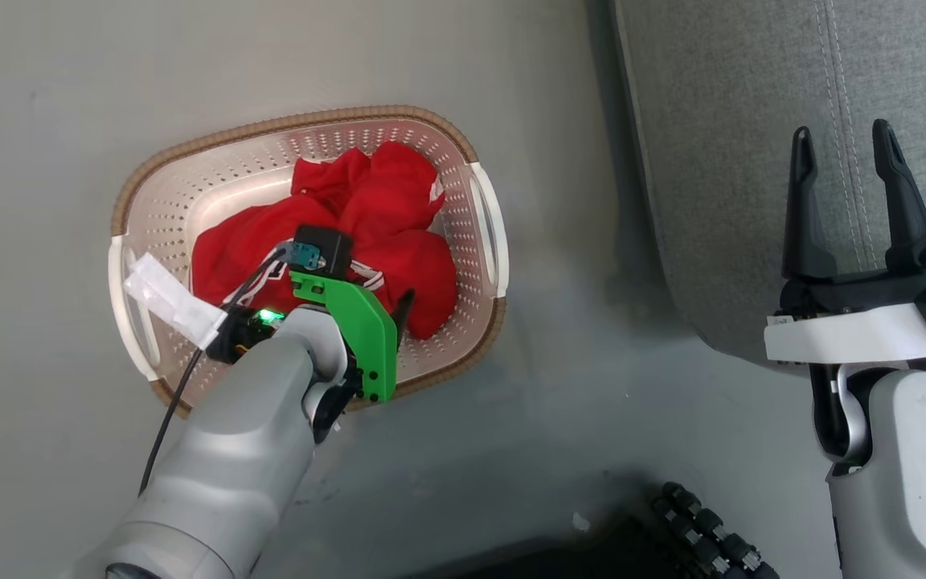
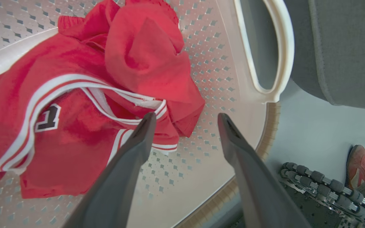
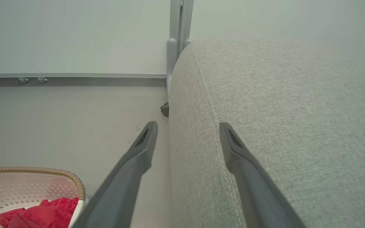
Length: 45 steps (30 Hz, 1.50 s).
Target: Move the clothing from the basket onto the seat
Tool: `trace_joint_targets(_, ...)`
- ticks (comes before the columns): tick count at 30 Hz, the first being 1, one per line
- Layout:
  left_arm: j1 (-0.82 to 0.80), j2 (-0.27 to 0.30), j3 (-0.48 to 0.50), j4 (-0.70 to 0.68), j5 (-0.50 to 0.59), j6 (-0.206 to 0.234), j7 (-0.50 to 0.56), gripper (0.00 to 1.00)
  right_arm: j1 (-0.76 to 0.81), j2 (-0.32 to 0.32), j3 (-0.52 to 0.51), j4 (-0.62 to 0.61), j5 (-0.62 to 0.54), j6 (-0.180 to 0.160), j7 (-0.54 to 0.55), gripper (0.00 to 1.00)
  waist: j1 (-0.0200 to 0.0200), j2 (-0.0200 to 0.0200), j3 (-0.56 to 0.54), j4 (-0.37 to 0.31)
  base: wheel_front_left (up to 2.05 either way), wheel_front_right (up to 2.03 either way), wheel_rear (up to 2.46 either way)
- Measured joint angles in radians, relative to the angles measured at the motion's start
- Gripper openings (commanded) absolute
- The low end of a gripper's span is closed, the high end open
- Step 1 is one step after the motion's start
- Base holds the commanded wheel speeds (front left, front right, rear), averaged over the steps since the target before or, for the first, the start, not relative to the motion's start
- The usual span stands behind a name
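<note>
Bright red thin-fabric jersey (image 1: 383, 217) with white stripe trim lies crumpled inside the cream perforated plastic basket (image 1: 214, 173) with a brown woven-look rim and white side handles. The jersey fills the middle and right of the basket; the far-left stretch of the basket's floor is bare. A black character with a white outline (image 2: 48, 117) shows on the cloth. The basket stands on the pale grey floor (image 1: 53, 80), left of the big grey fabric sofa cushion (image 1: 752, 121), with a strip of floor between them.

My left fingers (image 2: 128, 164) are down inside the basket, spread wide, nothing pinched. One tip is at the white-striped edge of the jersey, touching or just above, can't tell. The other tip is over bare basket floor just right of the cloth, near the right handle (image 2: 285, 47). A green plastic bracket (image 1: 362, 330) on my left wrist covers most of those fingers in the head view.

My right fingers (image 1: 805, 209) are spread wide too, empty, pointing far. They hang over the left part of the sofa cushion by its stitched seam (image 3: 215, 120). In the right wrist view one finger lies along the cushion's left edge, the other over the fabric top.

Dark ribbed rollers (image 1: 704, 531) sit at the near edge between my arms. A person's reddish shoe (image 2: 361, 166) is on the floor beside them.
</note>
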Motion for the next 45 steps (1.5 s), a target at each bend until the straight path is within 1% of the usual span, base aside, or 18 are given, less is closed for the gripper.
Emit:
trace_joint_targets(3,-0.033,0.001,0.000,0.045,-0.003,0.002,-0.020,1.00,-0.006,0.000,0.002,-0.003,0.004,0.000,0.000,1.00,0.0000,0.0000,0.024,-0.013,0.00,0.00,0.00)
trace_joint_targets(11,-0.089,0.002,0.015,0.133,-0.006,0.039,-0.082,1.00,-0.019,0.000,0.013,-0.008,0.004,0.000,0.000,1.00,-0.0001,0.0000,0.071,-0.029,0.00,0.00,0.00)
trace_joint_targets(13,-0.100,0.002,0.014,0.143,-0.007,0.046,-0.090,1.00,-0.022,0.000,0.016,-0.010,0.004,0.000,0.000,1.00,-0.0001,0.0000,0.080,-0.031,0.00,0.00,0.00)
trace_joint_targets(17,-0.114,0.001,0.016,0.141,-0.030,0.044,-0.093,1.00,-0.036,0.000,0.025,-0.012,0.003,0.000,0.000,1.00,-0.0001,0.0000,0.097,-0.033,0.00,0.00,0.00)
trace_joint_targets(21,-0.141,0.001,0.008,0.146,-0.041,0.061,-0.083,1.00,-0.039,0.000,0.032,-0.013,0.004,0.000,0.000,1.00,-0.0001,0.0000,0.117,-0.035,0.00,0.00,0.00)
trace_joint_targets(26,-0.156,0.001,0.006,0.152,-0.067,0.068,-0.070,1.00,-0.047,0.000,0.038,-0.015,0.008,0.000,0.000,1.00,-0.0001,0.0000,0.143,-0.041,0.00,0.00,0.00)
trace_joint_targets(29,-0.171,0.001,-0.001,0.161,-0.068,0.081,-0.066,1.00,-0.055,0.000,0.044,-0.018,0.012,0.000,0.000,1.00,-0.0002,0.0000,0.159,-0.046,0.00,0.00,0.00)
trace_joint_targets(34,-0.183,0.001,-0.006,0.182,-0.068,0.116,-0.089,1.00,-0.058,0.000,0.053,-0.023,0.019,0.000,0.000,1.00,-0.0001,0.0000,0.180,-0.060,0.00,0.00,0.00)
trace_joint_targets(35,-0.186,0.001,-0.008,0.186,-0.068,0.121,-0.090,0.90,-0.059,0.000,0.053,-0.025,0.020,0.000,0.000,1.00,-0.0002,0.0000,0.184,-0.061,0.00,0.00,0.00)
trace_joint_targets(36,-0.189,0.001,-0.010,0.189,-0.066,0.131,-0.095,0.49,-0.059,0.000,0.054,-0.027,0.020,0.000,0.000,1.00,-0.0001,0.0000,0.188,-0.063,0.00,0.00,0.00)
trace_joint_targets(38,-0.193,0.001,-0.012,0.194,-0.064,0.151,-0.108,0.00,-0.059,0.000,0.055,-0.031,0.021,0.000,0.000,1.00,-0.0001,0.0000,0.197,-0.067,0.00,0.00,0.00)
trace_joint_targets(40,-0.198,0.001,-0.014,0.198,-0.063,0.157,-0.111,0.00,-0.060,0.000,0.055,-0.033,0.021,0.000,0.000,1.00,-0.0002,0.0000,0.204,-0.070,0.00,0.00,0.00)
trace_joint_targets(45,-0.204,0.001,-0.016,0.204,-0.064,0.155,-0.118,0.00,-0.065,0.000,0.053,-0.032,0.021,0.000,0.000,1.00,-0.0001,0.0000,0.213,-0.073,0.00,0.00,0.00)
